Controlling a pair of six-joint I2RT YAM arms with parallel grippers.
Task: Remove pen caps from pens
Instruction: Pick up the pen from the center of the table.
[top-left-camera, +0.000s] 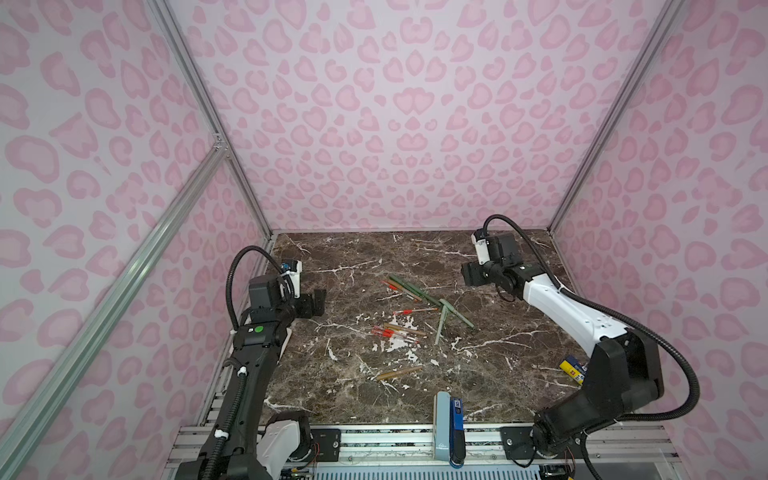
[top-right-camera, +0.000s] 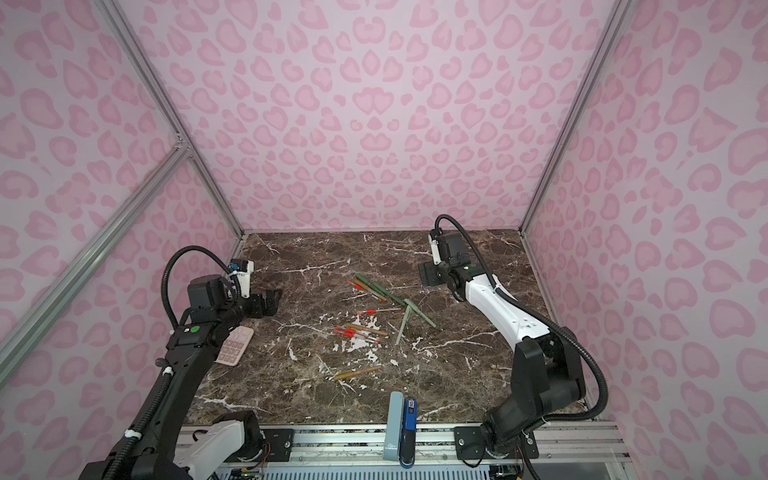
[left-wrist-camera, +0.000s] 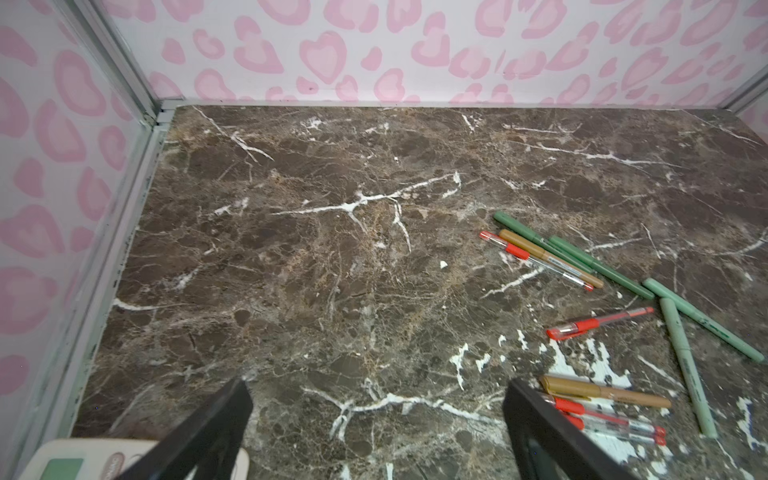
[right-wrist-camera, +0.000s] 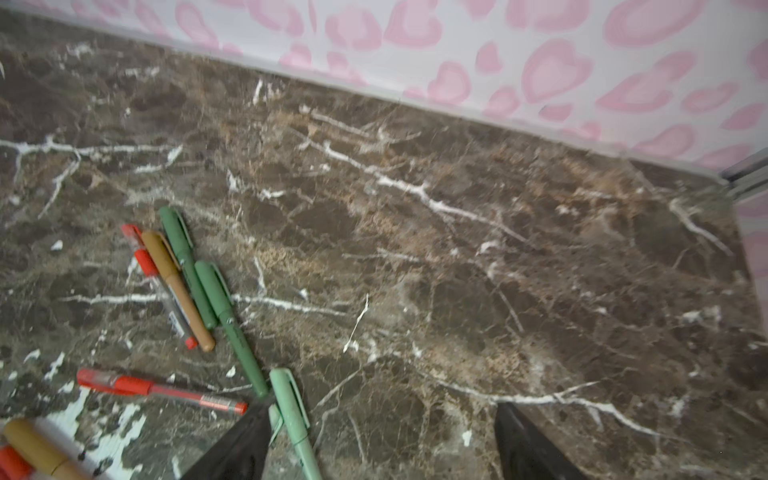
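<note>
Several pens lie scattered mid-table in both top views: dark green ones (top-left-camera: 409, 287), pale green ones (top-left-camera: 441, 328), clear ones with red parts (top-left-camera: 392, 332) and a tan one (top-left-camera: 399, 372) alone nearer the front. Each pen wears its cap, such as a pale green cap (right-wrist-camera: 286, 397) and a dark green cap (right-wrist-camera: 176, 232). My left gripper (top-left-camera: 316, 301) hovers left of the pens, open and empty (left-wrist-camera: 376, 399). My right gripper (top-left-camera: 471, 274) hangs right of and behind them, open and empty (right-wrist-camera: 382, 415), with the pale green pen on the table below one finger (right-wrist-camera: 245, 444).
A pink calculator (top-right-camera: 235, 345) lies under the left arm. A yellow-and-blue box (top-left-camera: 573, 368) sits at the right edge by the right arm. A grey and blue device (top-left-camera: 449, 424) stands at the front edge. Pink patterned walls close three sides.
</note>
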